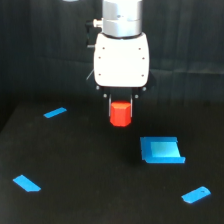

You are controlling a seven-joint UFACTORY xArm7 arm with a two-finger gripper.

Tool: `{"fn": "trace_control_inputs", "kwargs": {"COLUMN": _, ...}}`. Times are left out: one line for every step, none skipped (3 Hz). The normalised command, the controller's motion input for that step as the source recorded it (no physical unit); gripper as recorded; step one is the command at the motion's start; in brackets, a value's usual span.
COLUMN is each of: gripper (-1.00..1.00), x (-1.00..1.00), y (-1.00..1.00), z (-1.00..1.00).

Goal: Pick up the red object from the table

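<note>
The red object (120, 114) is a small orange-red hexagonal block hanging directly under the white gripper (120, 102) in the upper middle of the exterior view. Its top sits between the short dark fingers, and the gripper is shut on it. The block appears to be off the black table (90, 170), with no contact visible beneath it. The fingertips show as thin pale strips on either side of the block.
Flat blue pieces lie scattered on the table: a thin strip (55, 112) at the left, a slab (26, 183) at the lower left, a larger block (161, 150) right of centre and a rounded piece (196, 195) at the lower right.
</note>
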Motion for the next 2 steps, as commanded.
{"fn": "trace_control_inputs", "kwargs": {"gripper": -0.91, "x": 0.00, "y": -0.08, "z": 0.01}}
{"fn": "trace_control_inputs", "kwargs": {"gripper": -0.90, "x": 0.12, "y": -0.05, "z": 0.05}}
